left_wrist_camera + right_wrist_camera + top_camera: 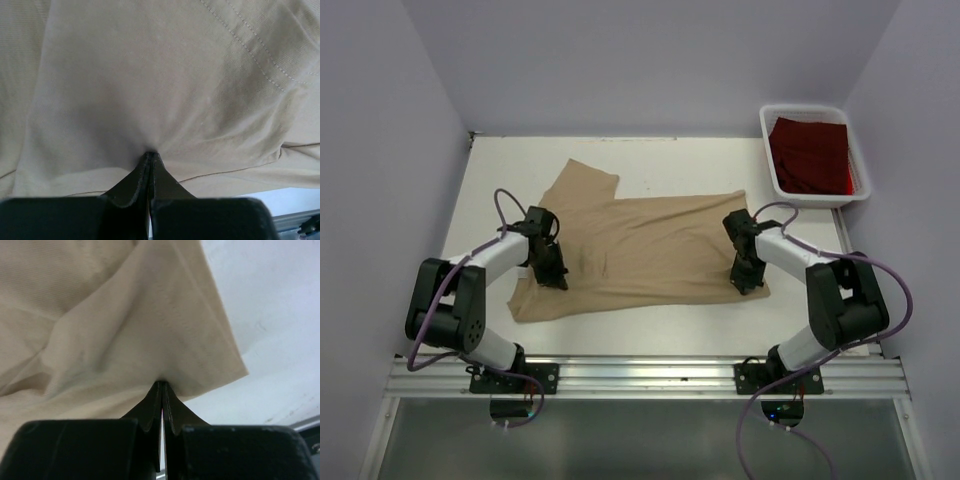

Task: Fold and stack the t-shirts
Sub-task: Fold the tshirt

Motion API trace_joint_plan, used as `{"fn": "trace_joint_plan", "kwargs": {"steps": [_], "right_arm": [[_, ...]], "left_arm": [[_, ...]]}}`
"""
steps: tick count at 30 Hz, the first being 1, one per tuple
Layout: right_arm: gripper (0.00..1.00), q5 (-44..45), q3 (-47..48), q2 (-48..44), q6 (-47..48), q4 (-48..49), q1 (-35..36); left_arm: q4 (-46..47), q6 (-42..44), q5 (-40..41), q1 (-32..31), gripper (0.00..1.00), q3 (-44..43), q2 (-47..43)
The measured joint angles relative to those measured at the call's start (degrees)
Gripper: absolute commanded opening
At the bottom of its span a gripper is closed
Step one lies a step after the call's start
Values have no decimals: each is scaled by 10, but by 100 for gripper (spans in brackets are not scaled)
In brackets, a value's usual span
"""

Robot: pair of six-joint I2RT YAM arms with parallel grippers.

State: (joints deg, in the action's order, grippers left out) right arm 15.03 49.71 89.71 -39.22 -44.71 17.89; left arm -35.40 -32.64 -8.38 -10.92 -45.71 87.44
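Observation:
The tan t-shirt [640, 250] lies spread across the middle of the table, one sleeve pointing to the far left. My left gripper [554, 274] is shut on the tan shirt's cloth near its near-left end; in the left wrist view the gripper [150, 155] pinches a pucker of tan cloth [150, 90]. My right gripper [748, 280] is shut on the shirt's near-right corner; in the right wrist view the gripper [162, 384] pinches the tan cloth [140, 330] close to its edge. The dark red t-shirt [810, 155] lies in the white bin.
The white plastic bin [772, 172] stands at the far right corner of the table. Grey walls close in the left, back and right sides. A metal rail [650, 375] runs along the near edge, with bare white table [270, 315] right of the shirt.

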Motion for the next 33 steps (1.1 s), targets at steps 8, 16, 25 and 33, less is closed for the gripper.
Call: {"fn": "trace_joint_plan", "kwargs": {"steps": [8, 16, 25, 33], "right_arm": [[0, -18, -28, -84, 0, -49, -3], [63, -54, 81, -113, 69, -34, -3], [77, -93, 178, -92, 125, -12, -3], [81, -120, 157, -134, 148, -9, -3]], "left_arm": [[-54, -12, -10, 0, 9, 25, -78], [-6, -16, 19, 0, 58, -136, -82], [10, 14, 70, 11, 73, -499, 248], [-41, 56, 91, 37, 78, -720, 445]]}}
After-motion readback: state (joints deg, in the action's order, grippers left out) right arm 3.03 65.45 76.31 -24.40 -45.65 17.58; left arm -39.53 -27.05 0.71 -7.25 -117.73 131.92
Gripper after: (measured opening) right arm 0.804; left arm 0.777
